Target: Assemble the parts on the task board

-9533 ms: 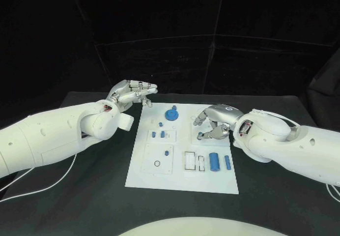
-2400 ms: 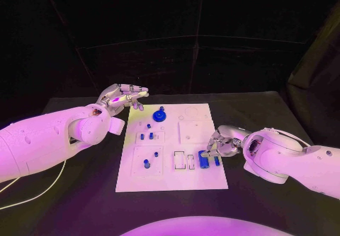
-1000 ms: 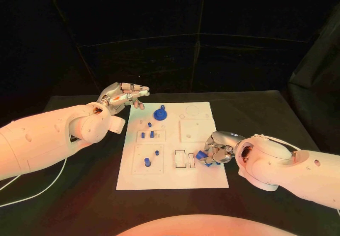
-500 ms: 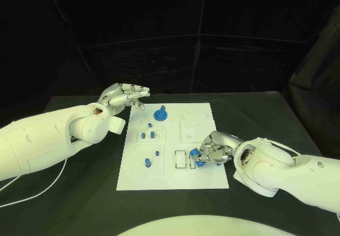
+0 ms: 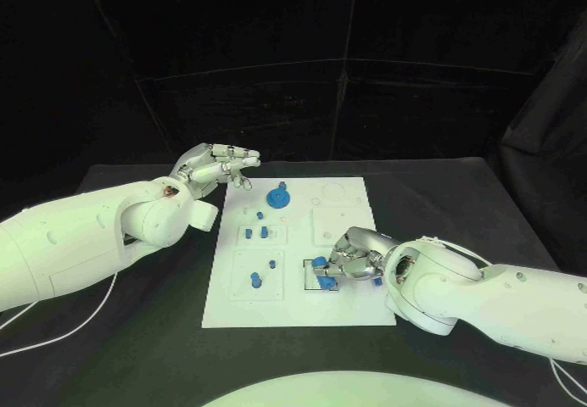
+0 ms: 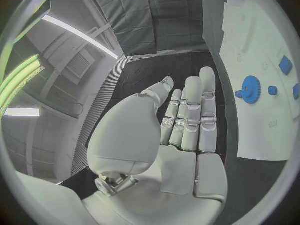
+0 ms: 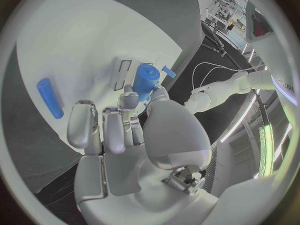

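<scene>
- A white rectangular task board lies in the middle of a black counter, its long sides running away from the robot.
- Bare black counter shows on every side of the board: a wide band to its right at the far end, a narrower strip along its near edge, and open room to its left beneath the left arm.
- The left robot hand hovers above the counter just off the board's far left corner, apart from the board. In the left wrist view its white fingers lie loosely together, slightly curled, and hold nothing.
- Nearest that hand on the board stands a round blue gear-shaped part, also seen in the left wrist view.
- Small blue peg-like parts sit in the board's left column, with another blue piece nearer the robot.
- The right robot hand is low over the near right part of the board, its fingers closed around a thick blue cylinder part.
- In the head view that cylinder sits over the black-outlined rectangular slots near the board's middle.
- A slim blue rod-shaped part lies flat on the board, apart from the right hand's fingers.
</scene>
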You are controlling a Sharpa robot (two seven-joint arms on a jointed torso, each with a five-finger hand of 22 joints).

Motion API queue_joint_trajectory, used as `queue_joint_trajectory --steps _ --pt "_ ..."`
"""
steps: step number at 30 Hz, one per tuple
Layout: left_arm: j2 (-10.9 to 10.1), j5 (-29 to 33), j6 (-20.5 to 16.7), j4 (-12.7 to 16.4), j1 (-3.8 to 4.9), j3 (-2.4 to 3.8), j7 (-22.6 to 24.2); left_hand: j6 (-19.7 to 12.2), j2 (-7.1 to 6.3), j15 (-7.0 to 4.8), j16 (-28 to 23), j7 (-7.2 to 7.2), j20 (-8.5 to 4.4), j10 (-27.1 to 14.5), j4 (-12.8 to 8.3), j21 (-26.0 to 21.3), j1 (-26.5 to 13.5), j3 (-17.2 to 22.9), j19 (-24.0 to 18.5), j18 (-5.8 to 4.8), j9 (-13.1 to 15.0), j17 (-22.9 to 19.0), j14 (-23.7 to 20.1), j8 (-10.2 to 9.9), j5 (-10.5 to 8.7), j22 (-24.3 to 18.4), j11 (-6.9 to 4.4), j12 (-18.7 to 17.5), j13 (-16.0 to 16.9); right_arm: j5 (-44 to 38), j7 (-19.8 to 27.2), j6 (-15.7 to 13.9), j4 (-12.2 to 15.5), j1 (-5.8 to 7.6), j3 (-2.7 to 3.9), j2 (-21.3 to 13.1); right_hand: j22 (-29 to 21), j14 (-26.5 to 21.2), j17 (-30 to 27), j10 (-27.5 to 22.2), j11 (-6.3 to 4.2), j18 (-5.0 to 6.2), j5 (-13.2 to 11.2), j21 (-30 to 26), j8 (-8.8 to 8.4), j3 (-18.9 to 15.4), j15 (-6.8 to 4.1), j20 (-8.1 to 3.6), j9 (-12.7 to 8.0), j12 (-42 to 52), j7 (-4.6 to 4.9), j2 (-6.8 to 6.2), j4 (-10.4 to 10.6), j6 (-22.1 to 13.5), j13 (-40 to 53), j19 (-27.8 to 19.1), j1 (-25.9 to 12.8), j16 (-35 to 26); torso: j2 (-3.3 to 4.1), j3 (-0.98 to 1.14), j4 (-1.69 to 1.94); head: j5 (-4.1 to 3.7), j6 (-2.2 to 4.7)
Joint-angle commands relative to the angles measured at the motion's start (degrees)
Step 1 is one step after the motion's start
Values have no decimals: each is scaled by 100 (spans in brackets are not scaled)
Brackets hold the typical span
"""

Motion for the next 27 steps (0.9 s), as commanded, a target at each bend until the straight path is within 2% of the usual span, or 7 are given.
queue_joint_trajectory --steps 1,8,13,15,20,24,27 --pt "9 19 68 8 9 5 14 -50 -19 2 -29 -5 -13 -21 -12 -19 5 -7 0 31 -3 -8 -31 33 12 -9 0 37 -9 85 -63 48 -37 10 4 78 7 283 16 45 13 -53 -26 36 36 -29 -57 -14 7 -25 2 37 2 38 13 34 -56 25 0 -1 -2 17 -8" --pt "16 19 72 3 9 5 13 -50 -19 2 -29 -5 -13 -21 -12 -19 5 -7 0 31 -3 -8 -31 33 12 -9 0 37 -9 75 -147 130 -105 10 4 183 6 280 9 51 6 -52 -101 36 37 -104 -64 -23 22 -61 -6 43 3 56 10 29 -153 20 -2 3 -16 31 -11" --pt "17 19 72 2 9 5 11 -50 -19 2 -29 -5 -13 -21 -12 -19 5 -7 0 31 -3 -8 -31 33 12 -9 0 37 -9 -17 -219 158 -141 11 4 216 -95 244 -116 -9 12 -32 -1321 -22 14 -418 -63 -31 56 -299 -1 -22 -6 37 -114 -45 -643 -69 -1 2 -14 20 -12" --pt "15 19 71 1 9 5 10 -50 -19 2 -29 -5 -13 -21 -12 -19 5 -7 0 31 -3 -8 -31 33 12 -9 0 37 -9 -62 -234 158 -151 11 4 225 -220 218 -223 -102 31 -5 -1750 -93 -19 -479 -44 -19 59 -519 26 -178 19 -26 -264 -127 -910 -146 -2 2 -13 19 -10" --pt "15 19 74 1 9 5 7 -50 -19 2 -29 -5 -13 -21 -12 -19 5 -7 0 31 -3 -8 -31 33 12 -9 0 37 -9 -237 -279 170 -164 11 4 236 -483 166 -433 -328 82 47 -1823 -258 -48 168 -8 16 83 -1000 75 -1080 44 -171 -591 -290 -1722 -317 -2 5 -11 20 -8" --pt "13 19 77 0 9 5 1 -50 -19 2 -29 -5 -13 -21 -12 -19 5 -7 0 31 -3 -8 -31 33 12 -9 0 37 -9 -353 -293 218 -155 11 5 226 -544 157 -482 -373 87 60 -1820 -298 -41 239 -4 20 95 -1120 79 -1084 39 -190 -679 -323 -1718 -358 -4 5 -15 17 -12" --pt "12 19 78 -1 9 5 -1 -50 -19 2 -29 -5 -13 -21 -12 -19 5 -7 0 31 -3 -8 -31 33 12 -9 0 37 -9 -390 -262 285 -139 11 5 217 -550 167 -485 -353 90 61 -1790 -314 2 471 1 33 130 -1129 80 -843 -24 -201 -664 -314 -1091 -379 -4 7 -18 20 -12"
